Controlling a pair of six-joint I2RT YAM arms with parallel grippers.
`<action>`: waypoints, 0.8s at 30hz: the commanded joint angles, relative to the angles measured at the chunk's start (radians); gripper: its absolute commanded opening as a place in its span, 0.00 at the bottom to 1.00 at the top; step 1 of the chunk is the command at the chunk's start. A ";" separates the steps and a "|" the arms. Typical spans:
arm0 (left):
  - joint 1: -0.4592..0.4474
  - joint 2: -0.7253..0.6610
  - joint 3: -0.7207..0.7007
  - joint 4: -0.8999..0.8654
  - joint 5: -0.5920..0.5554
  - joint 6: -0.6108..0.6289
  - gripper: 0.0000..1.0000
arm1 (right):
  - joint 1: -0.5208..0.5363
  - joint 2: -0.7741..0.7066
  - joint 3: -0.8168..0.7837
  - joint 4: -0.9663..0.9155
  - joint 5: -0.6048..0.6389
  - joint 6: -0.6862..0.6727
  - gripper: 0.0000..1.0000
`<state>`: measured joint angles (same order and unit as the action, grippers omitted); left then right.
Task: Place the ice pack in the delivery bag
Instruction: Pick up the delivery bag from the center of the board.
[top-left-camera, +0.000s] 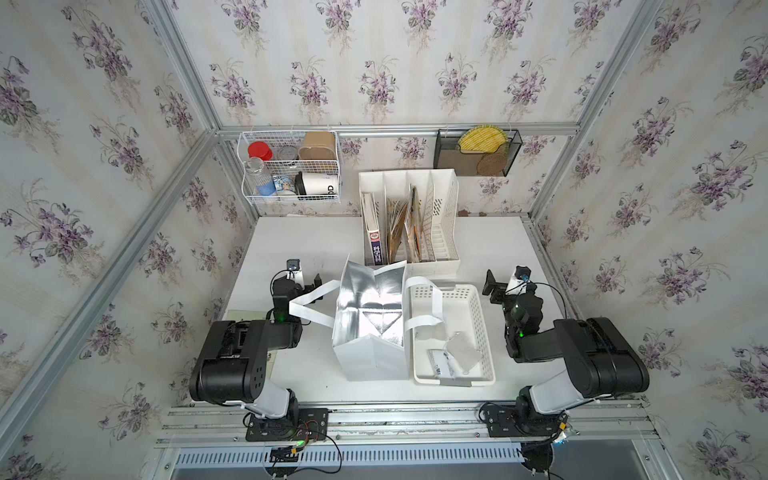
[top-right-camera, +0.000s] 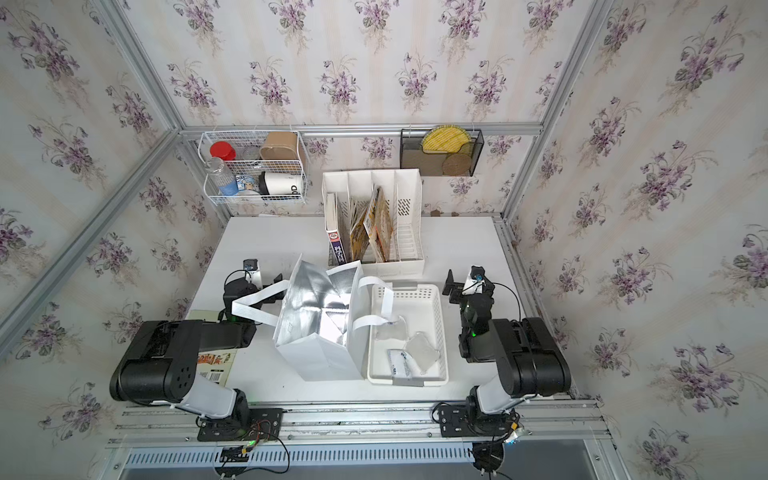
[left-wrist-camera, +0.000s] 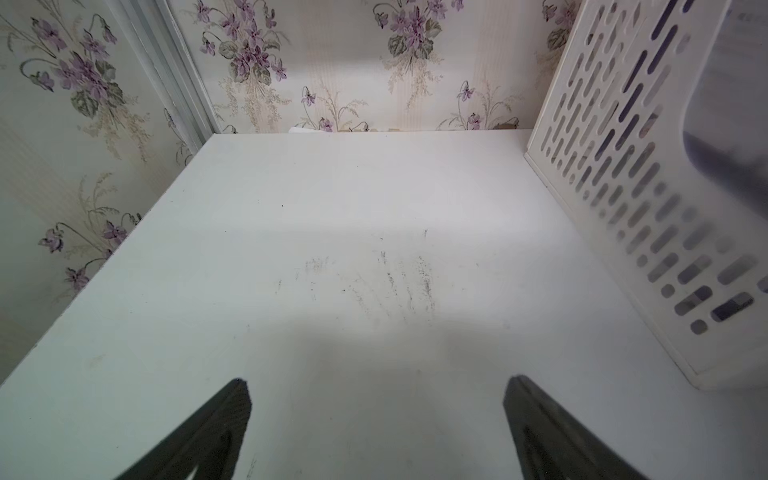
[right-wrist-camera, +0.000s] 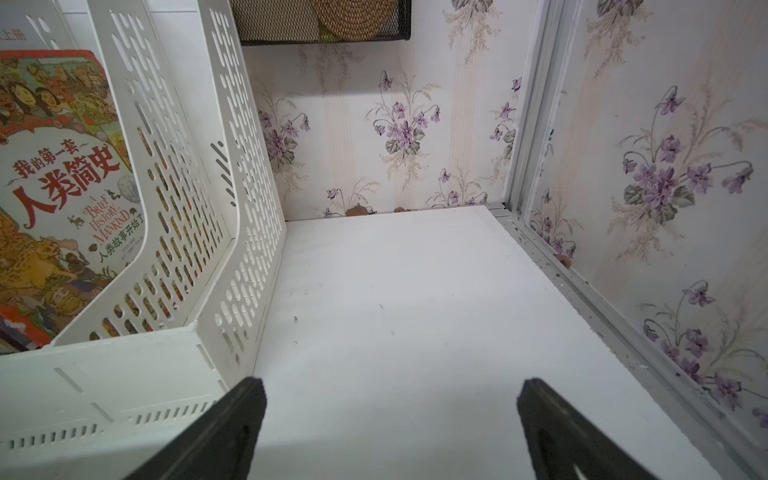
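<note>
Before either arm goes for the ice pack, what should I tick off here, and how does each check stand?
1. Bag upright, mouth open: ok.
2. Ice pack lying uncovered in basket: ok.
3. Strap clear of basket: not ok, it drapes over the rim.
4. Left gripper open, empty: ok.
5. Right gripper open, empty: ok.
6. Which pouch is meant: cannot tell, several lie in the basket.
</note>
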<state>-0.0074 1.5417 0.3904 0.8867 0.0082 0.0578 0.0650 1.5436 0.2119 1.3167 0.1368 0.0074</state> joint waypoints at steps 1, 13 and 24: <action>0.000 0.002 0.004 -0.001 0.009 0.010 0.99 | -0.002 0.000 0.001 0.006 -0.004 0.002 1.00; 0.000 -0.001 -0.009 0.019 0.011 0.010 0.99 | 0.000 -0.002 -0.003 0.008 -0.002 0.000 1.00; 0.000 -0.407 -0.243 0.047 -0.413 -0.214 0.99 | 0.002 -0.466 0.024 -0.532 0.068 0.158 1.00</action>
<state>-0.0078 1.2881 0.1650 1.0096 -0.1757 -0.0132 0.0654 1.1851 0.1688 1.1351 0.1680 0.0616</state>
